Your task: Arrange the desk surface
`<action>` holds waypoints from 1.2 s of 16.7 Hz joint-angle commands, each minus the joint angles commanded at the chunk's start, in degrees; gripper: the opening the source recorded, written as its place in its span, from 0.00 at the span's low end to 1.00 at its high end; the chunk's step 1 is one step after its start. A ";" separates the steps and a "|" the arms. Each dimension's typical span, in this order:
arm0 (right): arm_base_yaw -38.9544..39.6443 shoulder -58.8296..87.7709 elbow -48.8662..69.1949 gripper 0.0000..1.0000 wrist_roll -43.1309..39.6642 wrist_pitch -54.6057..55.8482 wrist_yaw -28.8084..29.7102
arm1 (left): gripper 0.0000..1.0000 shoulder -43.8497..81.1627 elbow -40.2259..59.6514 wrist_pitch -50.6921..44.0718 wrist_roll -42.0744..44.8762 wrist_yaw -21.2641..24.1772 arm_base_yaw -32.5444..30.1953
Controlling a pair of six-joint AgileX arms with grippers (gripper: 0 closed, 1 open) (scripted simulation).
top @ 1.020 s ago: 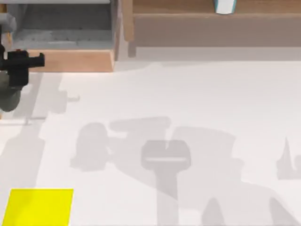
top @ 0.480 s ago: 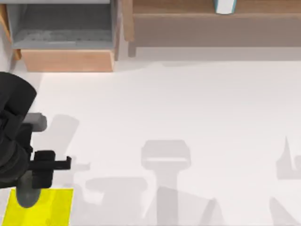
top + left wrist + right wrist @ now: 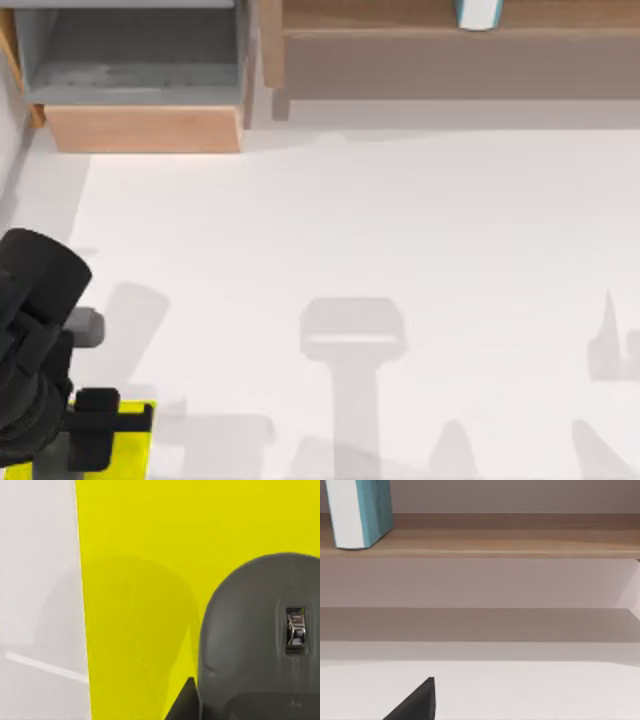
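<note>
White matte tabletop, the desk surface [image 3: 400,250], fills most of the top view, running from the wooden unit at 12 o'clock down to the near edge at 6. One yellow mat [image 3: 135,440] lies on it at about 8 o'clock, largely covered by my left arm. The left gripper [image 3: 100,425] hovers over that mat; I cannot tell how far its fingers are spread. In the left wrist view one grey mouse [image 3: 260,635] with a shiny scroll wheel is over the mat. One open drawer [image 3: 140,70] with a grey lining sits at 11 o'clock, one wooden shelf [image 3: 450,50] at 1 o'clock, and one teal-and-white book [image 3: 360,512] stands upright on it.
</note>
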 joint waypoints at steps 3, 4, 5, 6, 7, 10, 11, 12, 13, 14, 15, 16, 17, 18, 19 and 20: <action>0.00 0.00 0.00 1.00 0.00 0.00 0.00 | 0.00 0.23 0.11 -0.13 0.14 -0.01 0.23; 0.00 0.00 0.00 1.00 0.00 0.00 0.00 | 0.00 0.23 0.11 -0.13 0.14 -0.01 0.23; 0.00 0.00 0.00 1.00 0.00 0.00 0.00 | 0.00 0.16 0.19 -0.10 0.14 -0.01 0.23; 0.00 0.00 0.00 1.00 0.00 0.00 0.00 | 0.00 0.05 0.33 -0.04 0.15 -0.02 0.23; 0.00 0.00 0.00 1.00 0.00 0.00 0.00 | 0.00 -0.09 0.49 0.03 0.15 -0.03 0.24; 0.00 0.00 0.00 1.00 0.00 0.00 0.00 | 0.00 -0.63 1.08 0.40 0.18 -0.06 0.26; 0.00 0.00 0.00 1.00 0.00 0.00 0.00 | 0.00 -0.84 1.30 0.56 0.19 -0.07 0.27; 0.00 0.00 0.00 1.00 0.00 0.00 0.00 | 0.00 -1.06 1.53 0.73 0.20 -0.08 0.28; 0.00 0.00 0.00 1.00 0.00 0.00 0.00 | 0.00 -1.28 1.76 0.92 0.21 -0.10 0.28; 0.00 0.00 0.00 1.00 0.00 0.00 0.00 | 0.00 -1.51 1.99 1.12 0.23 -0.12 0.29; 0.00 0.00 0.00 1.00 0.00 0.00 0.00 | 0.00 -1.74 2.23 1.32 0.24 -0.13 0.30; 0.00 0.00 0.00 1.00 0.00 0.00 0.00 | 0.00 -1.97 2.45 1.54 0.25 -0.15 0.31; 0.00 0.00 0.00 1.00 0.00 0.00 0.00 | 0.00 -2.19 2.66 1.75 0.26 -0.17 0.31; 0.00 0.00 0.00 1.00 0.00 0.00 0.00 | 0.00 -2.39 2.86 1.97 0.27 -0.19 0.31; 0.00 0.00 0.00 1.00 0.00 0.00 0.00 | 0.00 -2.58 3.05 2.18 0.27 -0.21 0.31; 0.00 0.00 0.00 1.00 0.00 0.00 0.00 | 0.00 -2.75 3.21 2.39 0.28 -0.23 0.31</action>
